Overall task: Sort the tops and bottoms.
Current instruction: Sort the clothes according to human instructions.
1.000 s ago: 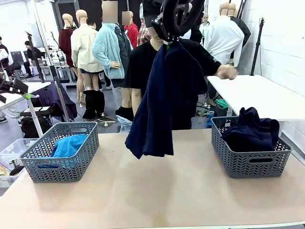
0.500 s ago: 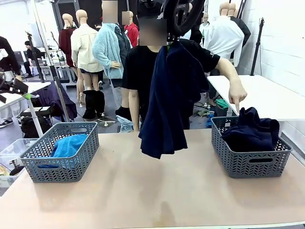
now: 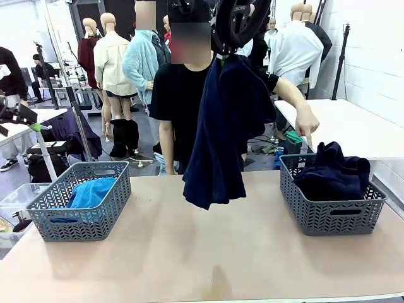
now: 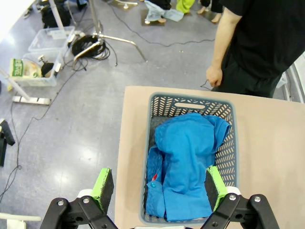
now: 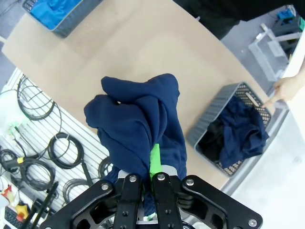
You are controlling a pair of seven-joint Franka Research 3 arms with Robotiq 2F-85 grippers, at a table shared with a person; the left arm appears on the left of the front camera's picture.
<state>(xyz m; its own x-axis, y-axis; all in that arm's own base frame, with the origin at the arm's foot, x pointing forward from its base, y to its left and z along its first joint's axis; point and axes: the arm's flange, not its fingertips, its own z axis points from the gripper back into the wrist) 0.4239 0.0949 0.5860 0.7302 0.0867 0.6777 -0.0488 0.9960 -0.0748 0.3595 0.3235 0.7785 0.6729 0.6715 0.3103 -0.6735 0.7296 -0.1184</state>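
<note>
Two grey baskets sit on the table (image 3: 208,252): the left basket (image 3: 82,202), at 9 o'clock, holds a blue garment (image 3: 91,191), and the right basket (image 3: 331,202), at 3 o'clock, holds dark clothes (image 3: 331,170). Right gripper (image 5: 148,179) pinches a navy garment (image 3: 221,139) hanging at 12 o'clock. Left gripper (image 4: 157,183) is spread above the left basket. A person's hand (image 3: 307,120) points at the right basket.

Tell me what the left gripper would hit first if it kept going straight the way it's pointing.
Probably the blue cloth in the left basket. The open left gripper looks down at a slant towards it, with nothing seen between; how high it hangs is unclear.
</note>
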